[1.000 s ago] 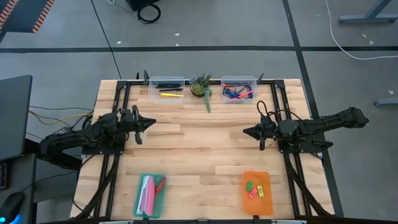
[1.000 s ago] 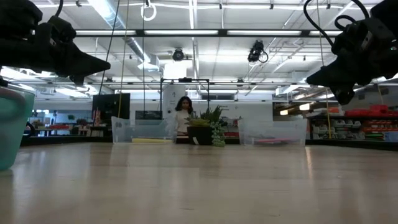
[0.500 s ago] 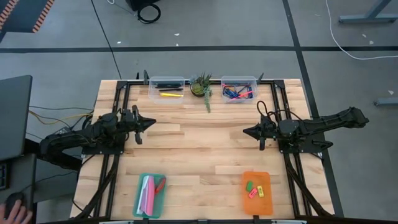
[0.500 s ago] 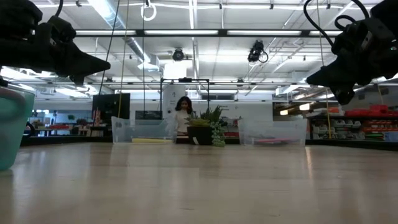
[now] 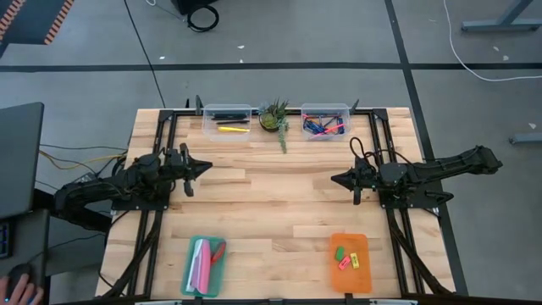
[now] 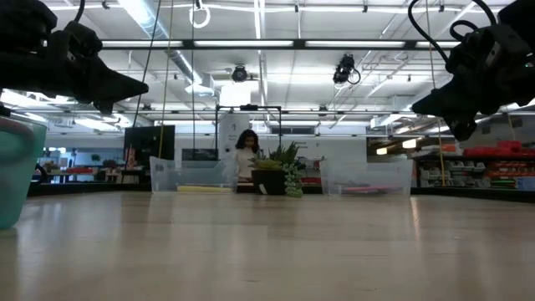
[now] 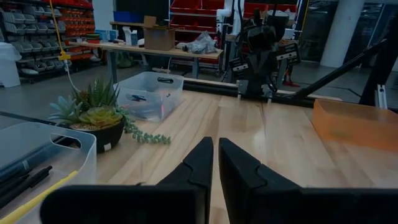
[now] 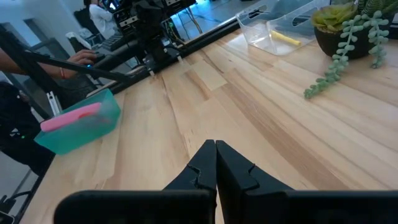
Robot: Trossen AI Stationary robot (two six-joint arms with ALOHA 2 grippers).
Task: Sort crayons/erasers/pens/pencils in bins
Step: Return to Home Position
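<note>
On orange tray [image 5: 351, 280], three erasers [image 5: 340, 252]

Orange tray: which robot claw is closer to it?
Right. The right gripper hangs over the same side of the table as the orange tray; the left gripper is on the opposite side, with the teal tray.

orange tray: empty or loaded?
Loaded. In the high view the orange tray holds three small erasers: green, pink and yellow.
</note>
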